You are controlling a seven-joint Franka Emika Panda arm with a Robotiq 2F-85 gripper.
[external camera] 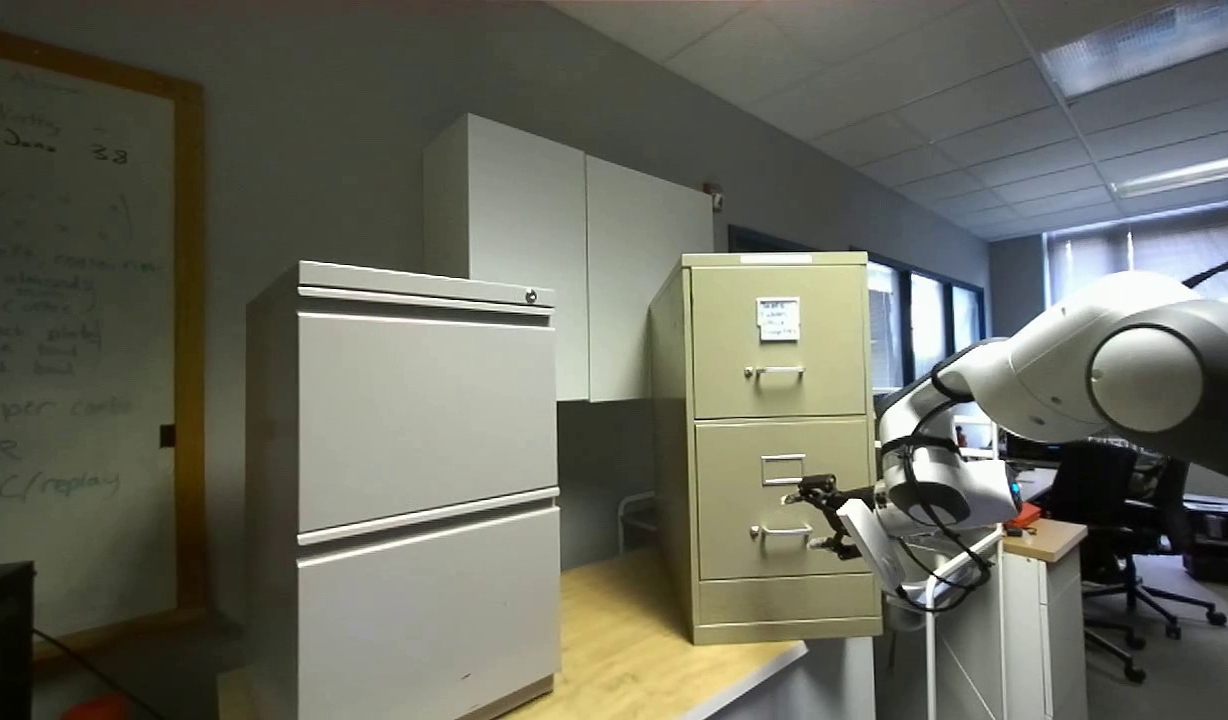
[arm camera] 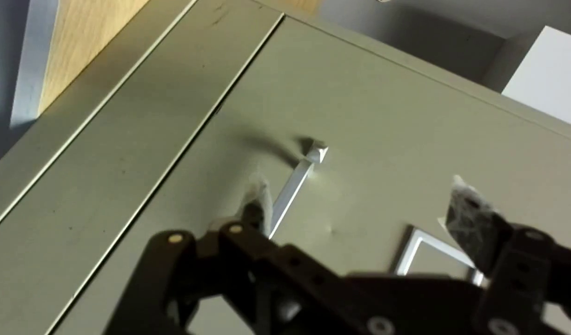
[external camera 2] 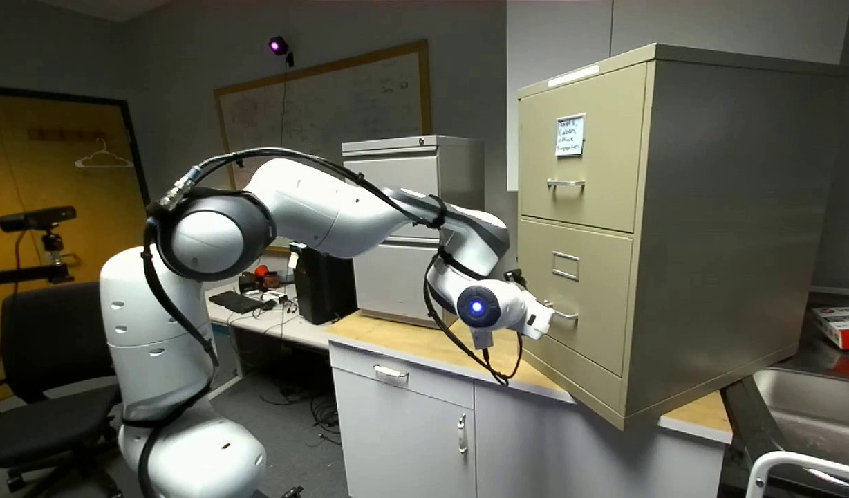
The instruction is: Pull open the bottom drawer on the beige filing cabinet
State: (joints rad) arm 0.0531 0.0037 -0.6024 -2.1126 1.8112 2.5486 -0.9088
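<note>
The beige filing cabinet (external camera: 671,450) stands on a wooden counter; its side shows in an exterior view (external camera 2: 729,228). Its bottom drawer (external camera: 724,500) is shut, with a slim metal handle (external camera: 780,531) and an empty label frame above it. In the wrist view the drawer front (arm camera: 383,130) fills the middle. My gripper (external camera: 802,520) is open in front of the drawer. In the wrist view, one finger of the gripper (arm camera: 360,195) is close beside the handle (arm camera: 290,190), on its lower side, and partly hides it. The other finger is near the label frame (arm camera: 422,249). I cannot tell whether the finger touches the handle.
A pale grey two-panel cabinet (external camera: 424,420) stands on the same counter (external camera: 614,610). A white wall cupboard (external camera: 649,280) hangs behind. A sink (external camera 2: 812,408) and a white rail (external camera 2: 805,463) are beside the beige cabinet. Cables hang from the arm.
</note>
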